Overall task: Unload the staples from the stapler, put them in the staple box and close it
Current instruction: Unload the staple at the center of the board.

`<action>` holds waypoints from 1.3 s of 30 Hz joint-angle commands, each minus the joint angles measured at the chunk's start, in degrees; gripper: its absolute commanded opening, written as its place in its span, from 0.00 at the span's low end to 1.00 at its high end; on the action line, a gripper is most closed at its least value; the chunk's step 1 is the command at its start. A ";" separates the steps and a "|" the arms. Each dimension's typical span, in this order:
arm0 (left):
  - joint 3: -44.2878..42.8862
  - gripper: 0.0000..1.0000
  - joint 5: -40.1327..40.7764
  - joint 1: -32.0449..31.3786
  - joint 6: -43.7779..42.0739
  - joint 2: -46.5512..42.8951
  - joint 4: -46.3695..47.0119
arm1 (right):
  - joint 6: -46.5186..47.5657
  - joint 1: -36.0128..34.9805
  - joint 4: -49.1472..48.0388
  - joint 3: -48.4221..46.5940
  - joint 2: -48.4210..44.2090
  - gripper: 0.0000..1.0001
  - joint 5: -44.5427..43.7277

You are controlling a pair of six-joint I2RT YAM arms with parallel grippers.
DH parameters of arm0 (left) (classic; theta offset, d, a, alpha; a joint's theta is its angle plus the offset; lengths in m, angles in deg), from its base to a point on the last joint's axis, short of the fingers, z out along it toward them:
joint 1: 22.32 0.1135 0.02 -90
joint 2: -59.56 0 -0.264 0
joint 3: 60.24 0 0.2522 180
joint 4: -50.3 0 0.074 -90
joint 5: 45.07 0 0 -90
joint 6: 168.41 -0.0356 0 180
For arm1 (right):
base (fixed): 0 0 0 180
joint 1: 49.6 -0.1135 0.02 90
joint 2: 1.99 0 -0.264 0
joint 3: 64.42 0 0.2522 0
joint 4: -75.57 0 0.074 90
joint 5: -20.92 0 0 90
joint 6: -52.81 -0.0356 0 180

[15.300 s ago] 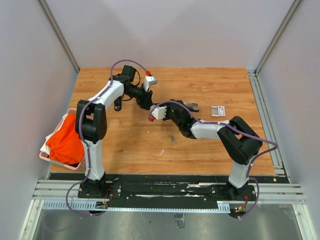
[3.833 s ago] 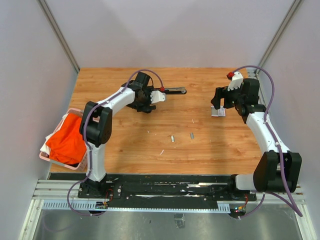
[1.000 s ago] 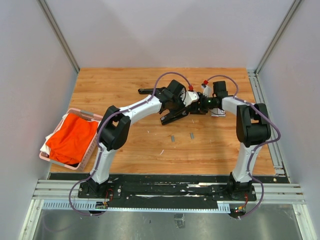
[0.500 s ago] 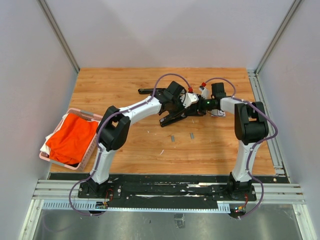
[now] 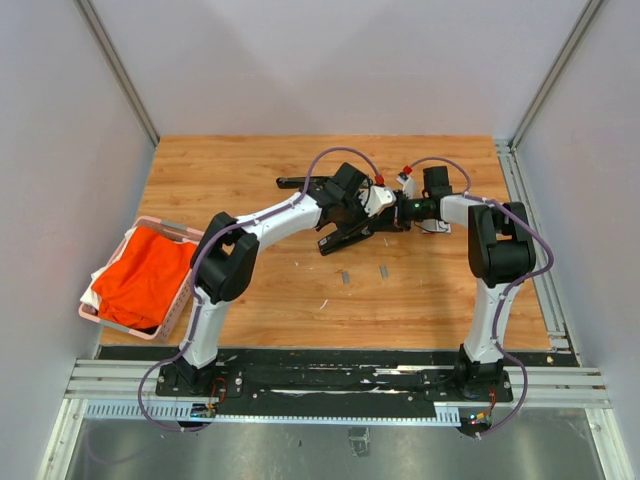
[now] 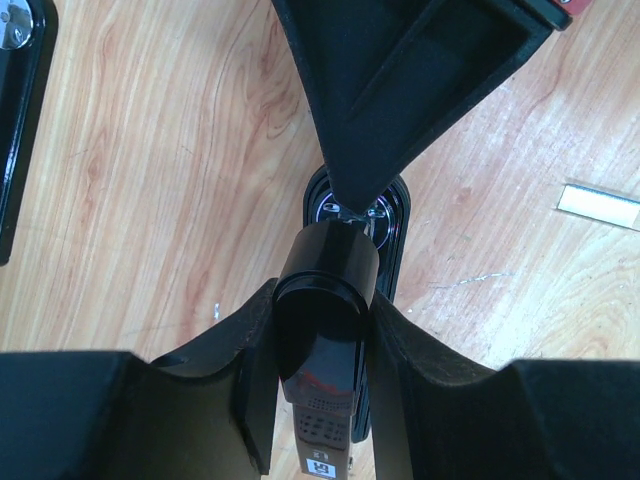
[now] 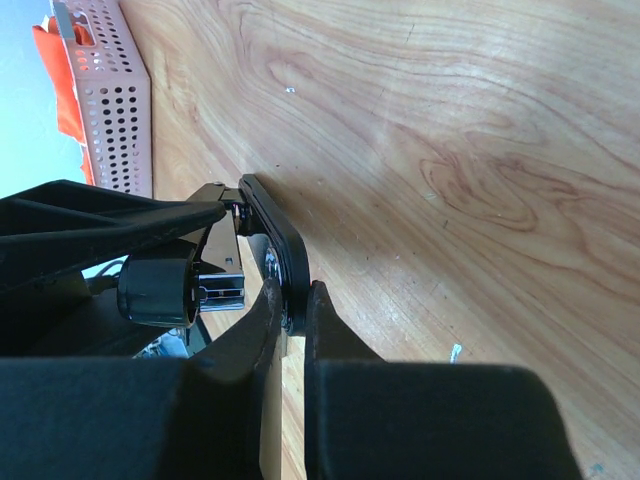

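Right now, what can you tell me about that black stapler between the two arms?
The stapler is glossy black and plastic-looking, with a thin flat base plate carrying a shiny metal rivet. The left gripper clamps its body from both sides; the right gripper pinches the base plate's edge. Its inside is hidden.

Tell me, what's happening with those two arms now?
Left gripper shut on glossy black stapler. Right gripper shut on its thin black base plate. Short silvery metal staple strips on wooden table. Nothing in the way.
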 commanded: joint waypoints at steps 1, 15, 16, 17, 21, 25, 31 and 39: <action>-0.53 0.02 -1.80 -0.45 1.41 -6.24 4.18 | 3.20 0.90 3.08 -0.31 2.43 0.00 -5.78; 1.33 0.00 -1.46 -0.39 2.93 -8.74 5.49 | 5.02 2.50 5.68 -0.37 3.14 0.00 -9.85; 1.42 0.00 -1.29 -0.41 2.95 -8.83 5.57 | 5.14 2.54 5.76 -0.38 3.15 0.00 -10.16; 1.53 0.00 -1.12 -0.37 3.01 -8.96 5.73 | 5.23 2.56 5.92 -0.37 3.24 0.00 -10.33; 2.06 0.00 -0.88 -0.28 3.11 -9.27 6.07 | 5.29 2.72 5.95 -0.38 3.49 0.00 -10.23; 3.05 0.00 -1.01 -0.29 3.06 -9.21 6.59 | 4.66 2.72 5.90 -1.40 3.55 0.01 -8.20; 6.20 0.00 0.10 -0.37 1.94 -9.10 8.68 | 3.52 2.72 5.59 -2.47 1.07 0.27 -5.60; 6.86 0.00 0.36 -0.84 0.53 -8.94 8.96 | 1.54 2.73 3.93 -2.70 -0.28 0.34 -2.53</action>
